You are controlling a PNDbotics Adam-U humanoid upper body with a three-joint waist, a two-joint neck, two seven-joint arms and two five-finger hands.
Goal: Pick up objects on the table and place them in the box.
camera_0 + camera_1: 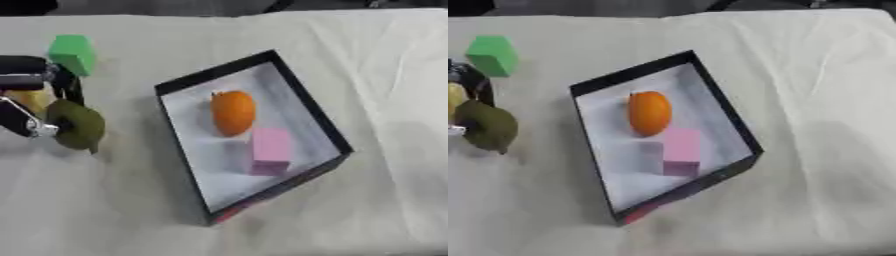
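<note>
A black box [215, 71] with a white floor lies askew in the middle of the table. Inside it are an orange fruit [233, 113] and, just below that, a pink block [270, 150]. My left hand [26, 80] comes in at the left edge, left of the box, and its fingers are curled round an olive-green oval fruit [77, 125] held just above the cloth. A yellow thing [31, 100] shows behind the hand, mostly hidden. A green cube [73, 53] sits on the table just beyond the hand. My right hand is out of sight.
A cream cloth [385, 100] covers the table, with open room right of the box and along the front. The table's far edge [175, 14] runs along the top of the view.
</note>
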